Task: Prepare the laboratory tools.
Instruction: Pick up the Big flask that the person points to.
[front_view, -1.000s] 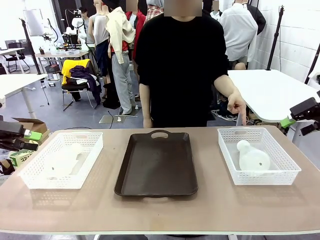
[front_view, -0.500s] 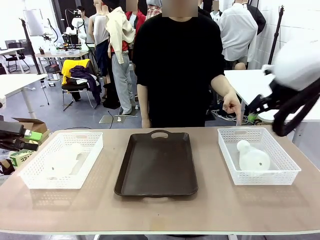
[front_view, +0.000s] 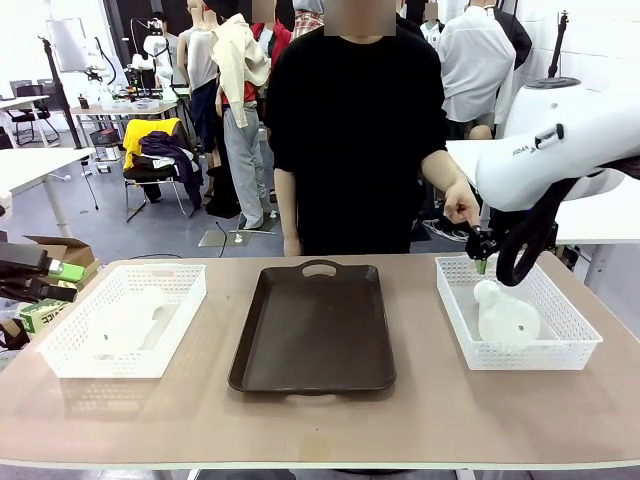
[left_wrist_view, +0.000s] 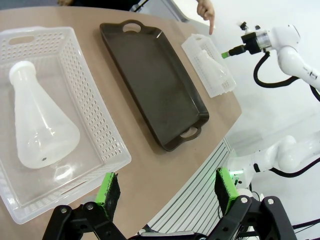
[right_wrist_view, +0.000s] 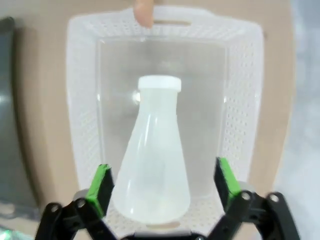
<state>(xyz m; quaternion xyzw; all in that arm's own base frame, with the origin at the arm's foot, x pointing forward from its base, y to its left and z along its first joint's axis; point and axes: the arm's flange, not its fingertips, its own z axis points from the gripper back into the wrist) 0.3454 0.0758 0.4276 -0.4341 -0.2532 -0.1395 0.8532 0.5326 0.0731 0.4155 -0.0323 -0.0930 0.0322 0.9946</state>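
Note:
Two frosted-white conical flasks lie on their sides, one in each white mesh basket. The left flask (front_view: 130, 320) (left_wrist_view: 40, 125) rests in the left basket (front_view: 70, 365) (left_wrist_view: 95, 110), below my open left gripper (left_wrist_view: 166, 192), which sits at the table's left edge (front_view: 50, 278). The right flask (front_view: 505, 315) (right_wrist_view: 157, 160) (left_wrist_view: 212, 67) lies in the right basket (front_view: 570, 345) (right_wrist_view: 82, 125). My right gripper (front_view: 481, 262) (right_wrist_view: 162, 185) hovers open just above that flask. The person's hand (front_view: 462, 208) points down at the basket's far rim.
A dark brown tray (front_view: 315, 325) (left_wrist_view: 152, 75) with handles lies between the baskets. The person stands at the far edge behind it. My right arm (front_view: 560, 150) reaches in from the right, above the right basket. Bare tabletop runs along the near edge.
My right arm swung in from the right edge and brought its gripper down over the right basket's flask. The person's hand stayed near that basket. The left arm did not move.

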